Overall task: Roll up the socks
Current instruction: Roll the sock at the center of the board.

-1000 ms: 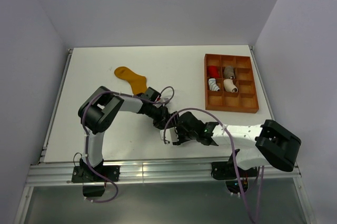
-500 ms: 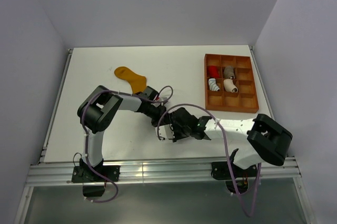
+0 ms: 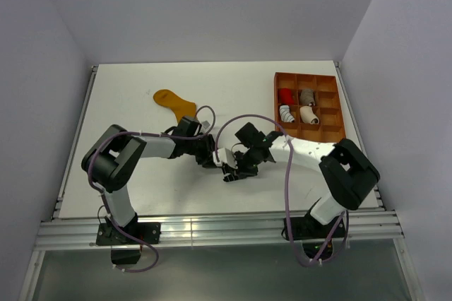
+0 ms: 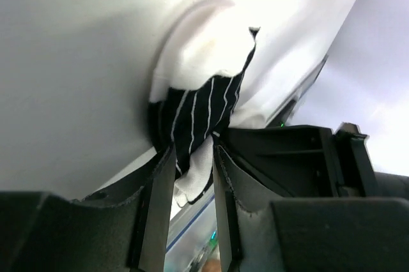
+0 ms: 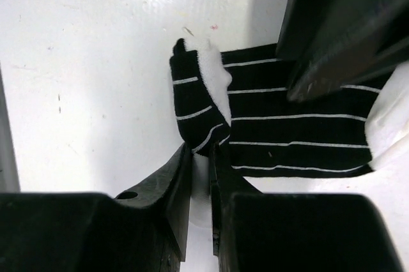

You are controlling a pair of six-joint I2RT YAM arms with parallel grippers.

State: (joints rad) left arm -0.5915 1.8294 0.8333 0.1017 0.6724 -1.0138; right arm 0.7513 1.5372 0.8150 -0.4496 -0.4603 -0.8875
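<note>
The black-and-white striped sock (image 5: 294, 125) lies on the white table (image 3: 141, 82) between the two arms, near the front middle. Its white toe is toward the left arm, and its other end is folded over once into a short first turn. The left gripper (image 4: 193, 157) has its fingers (image 4: 160, 208) partly open around a pleat of the striped fabric by the toe. The right gripper (image 5: 201, 154) has its fingers (image 5: 172, 189) drawn almost together on the lower edge of the folded end.

The mustard-orange sock (image 3: 176, 104) lies flat farther back on the left, apart from both grippers. An orange-brown compartment tray (image 3: 311, 148) on the right holds a few rolled bundles.

The sock looks light, thin and completely limp. It bunches and puckers where it is pinched and will not hold a shape by itself, so the fold is likely to spring open once released. The knit should grip the finger pads well rather than slip, and it is not fragile. The best hold is probably on the folded edge through all its layers, with the toe end pinned flat so the fabric stays taut while it is turned. A pinch that catches only the top layer would drag the sock across the table.
</note>
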